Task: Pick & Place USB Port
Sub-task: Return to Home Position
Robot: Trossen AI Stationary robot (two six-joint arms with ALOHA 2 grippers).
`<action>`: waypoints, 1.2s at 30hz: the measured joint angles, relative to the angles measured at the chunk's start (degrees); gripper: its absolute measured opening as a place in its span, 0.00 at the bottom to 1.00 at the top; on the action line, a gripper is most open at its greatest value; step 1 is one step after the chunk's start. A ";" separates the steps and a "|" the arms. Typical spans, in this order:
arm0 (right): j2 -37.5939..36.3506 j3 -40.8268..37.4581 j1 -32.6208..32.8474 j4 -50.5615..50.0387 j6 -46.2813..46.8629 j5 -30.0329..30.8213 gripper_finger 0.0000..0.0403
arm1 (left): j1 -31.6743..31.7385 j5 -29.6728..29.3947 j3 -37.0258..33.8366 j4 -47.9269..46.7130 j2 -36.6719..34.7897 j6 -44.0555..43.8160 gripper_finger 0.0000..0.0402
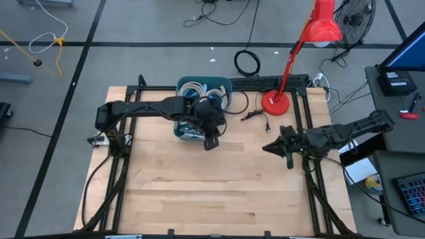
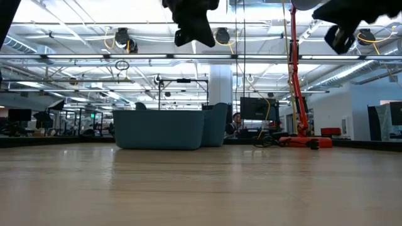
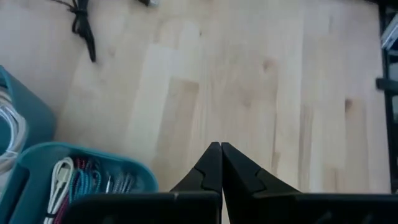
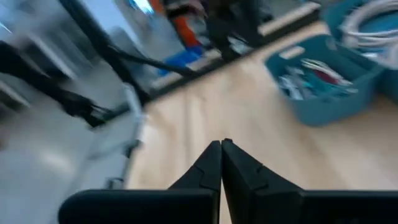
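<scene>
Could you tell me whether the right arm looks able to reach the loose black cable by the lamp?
Probably yes: the black cable lies uncovered on the table, and the right gripper hangs close with nothing between, though its shut jaws must open first.

my wooden table sits on a grey floor crossed by dark tape lines. a red desk lamp stands at the table's far edge, with a fan on the floor beyond. bright ceiling lights glare over the open hall behind.
</scene>
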 joint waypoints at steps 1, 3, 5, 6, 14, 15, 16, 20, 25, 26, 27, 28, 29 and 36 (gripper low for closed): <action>-1.91 -3.19 0.00 4.24 0.20 -1.00 0.00 | 0.00 -0.35 0.38 0.14 -0.02 -0.31 0.00; -5.83 -8.63 0.02 11.10 0.41 -2.18 0.00 | 0.02 -0.83 0.71 0.10 -0.02 -0.67 0.00; -9.65 -12.91 0.02 15.77 -0.05 -2.41 0.00 | 0.04 -0.83 0.71 -0.07 -0.02 -0.90 0.00; -11.53 -14.44 0.02 17.45 -0.69 -2.25 0.00 | 0.04 -0.82 0.71 -0.24 -0.02 -1.02 0.00; -24.60 -22.61 -0.59 18.11 -4.52 1.82 0.00 | 0.04 -0.86 0.71 -0.41 -0.02 -2.58 0.00; -25.98 -23.55 -0.87 18.17 -4.15 0.93 0.00 | 0.04 -0.86 0.71 -0.42 -0.02 -2.70 0.00; -27.25 -24.46 -1.14 18.19 -3.47 0.13 0.00 | 0.04 -0.86 0.71 -0.42 -0.02 -2.76 0.00; -30.98 -27.91 -2.08 17.53 -0.84 -2.61 0.00 | 0.04 -0.90 0.71 -0.39 -0.02 -3.24 0.00; -31.48 -30.02 -3.95 15.81 -0.28 -3.65 0.00 | 0.04 -0.90 0.71 0.22 -0.02 -4.13 0.00; -31.48 -30.10 -4.72 15.35 -0.52 -4.49 0.00 | 0.04 -0.90 0.71 0.39 -0.02 -4.33 0.00; -31.55 -30.14 -5.65 14.75 -0.79 -5.54 0.00 | 0.04 -0.87 0.71 0.64 -0.02 -4.64 0.00; -31.55 -30.14 -6.75 14.71 -1.08 -7.17 0.00 | 0.04 -0.86 0.71 0.88 -0.02 -4.69 0.00; -31.53 -30.18 -7.99 14.40 -1.16 -9.11 0.00 | 0.04 -0.82 0.71 1.11 -0.02 -4.77 0.00; -31.55 -30.25 -16.96 12.87 -1.30 -17.78 0.00 | 0.04 -0.79 0.71 1.78 -0.02 -5.83 0.00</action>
